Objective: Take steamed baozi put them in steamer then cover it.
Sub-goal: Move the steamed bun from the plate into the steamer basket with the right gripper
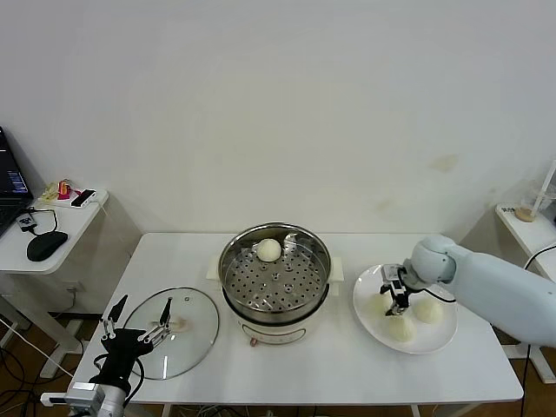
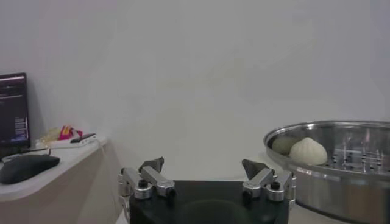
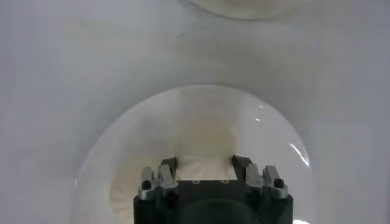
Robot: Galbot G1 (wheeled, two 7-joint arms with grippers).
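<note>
The steamer point(image 1: 274, 282) stands uncovered at the table's middle, with one baozi point(image 1: 268, 250) on its perforated tray; both also show in the left wrist view, steamer point(image 2: 341, 159) and baozi point(image 2: 308, 151). Three more baozi lie on a white plate point(image 1: 362, 306) to the right. My right gripper point(image 1: 395, 294) is down on that plate, its fingers pressed against the sides of the leftmost baozi point(image 3: 204, 143). The other two baozi point(image 1: 426, 310) point(image 1: 399, 329) lie beside it. The cover point(image 1: 174, 334) lies flat at the table's left. My left gripper point(image 1: 132, 323) waits open and empty by the cover.
A low side table point(image 1: 74, 221) with a black mouse point(image 1: 46, 246) and a laptop stands at the far left. Another small table point(image 1: 528, 224) is at the far right. The wall is close behind the steamer.
</note>
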